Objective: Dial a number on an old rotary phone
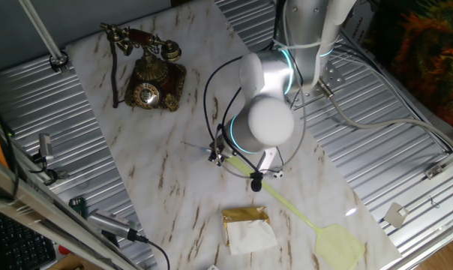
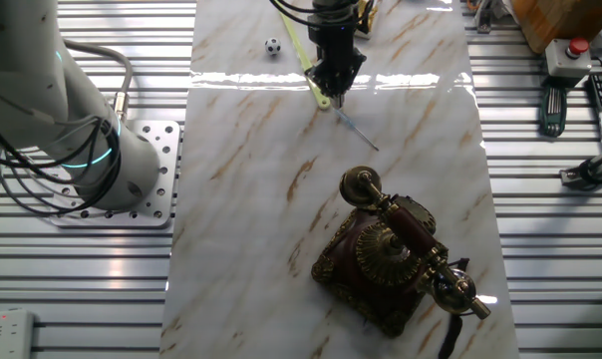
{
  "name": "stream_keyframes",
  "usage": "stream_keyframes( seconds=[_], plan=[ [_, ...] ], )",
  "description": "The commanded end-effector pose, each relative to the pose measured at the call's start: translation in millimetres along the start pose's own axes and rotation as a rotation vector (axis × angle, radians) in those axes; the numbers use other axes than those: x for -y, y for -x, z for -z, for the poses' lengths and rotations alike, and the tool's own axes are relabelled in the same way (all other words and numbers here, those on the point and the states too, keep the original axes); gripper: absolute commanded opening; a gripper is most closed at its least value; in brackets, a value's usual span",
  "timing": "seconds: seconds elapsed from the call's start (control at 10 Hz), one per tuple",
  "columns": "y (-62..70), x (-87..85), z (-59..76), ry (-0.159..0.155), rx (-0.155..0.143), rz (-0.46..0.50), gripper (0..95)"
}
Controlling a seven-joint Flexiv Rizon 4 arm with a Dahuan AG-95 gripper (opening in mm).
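The old rotary phone (image 1: 153,75) stands at the far left end of the marble sheet, dark bronze with a round brass dial (image 1: 145,94) and a red-and-brass handset on its cradle. In the other fixed view the phone (image 2: 391,254) fills the lower right. My gripper (image 2: 333,92) hangs over the middle of the sheet, well apart from the phone. Its fingers look shut on a thin rod (image 2: 359,130) that slants down toward the phone. In the first fixed view the arm's wrist hides most of the gripper (image 1: 217,155), and the thin rod (image 1: 196,146) pokes out to its left.
A yellow-green fly swatter (image 1: 316,225) lies on the marble, its handle end close under the gripper. A gold packet with white tissue (image 1: 247,227) sits near the front edge. A small black-and-white ball (image 2: 272,46) lies to the right of the gripper. Ribbed metal table (image 2: 540,229) flanks the marble.
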State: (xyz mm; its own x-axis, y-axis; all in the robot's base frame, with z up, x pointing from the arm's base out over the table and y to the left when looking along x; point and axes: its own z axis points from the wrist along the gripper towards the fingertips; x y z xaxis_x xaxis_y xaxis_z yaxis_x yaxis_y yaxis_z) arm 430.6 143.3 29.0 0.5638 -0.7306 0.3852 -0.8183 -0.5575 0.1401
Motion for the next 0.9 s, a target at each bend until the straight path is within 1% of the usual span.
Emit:
stream_keyframes(
  seconds=[0.1,0.2,0.7,0.9],
  plan=[
    [-0.1,0.1,0.2,0.004,-0.020,-0.010,0.0],
    [0.0,0.0,0.2,0.006,-0.030,-0.017,0.0],
    [0.3,0.3,-0.4,-0.004,-0.074,-0.028,0.0],
    [0.6,0.5,-1.3,-0.012,-0.085,-0.016,0.0]
  ],
)
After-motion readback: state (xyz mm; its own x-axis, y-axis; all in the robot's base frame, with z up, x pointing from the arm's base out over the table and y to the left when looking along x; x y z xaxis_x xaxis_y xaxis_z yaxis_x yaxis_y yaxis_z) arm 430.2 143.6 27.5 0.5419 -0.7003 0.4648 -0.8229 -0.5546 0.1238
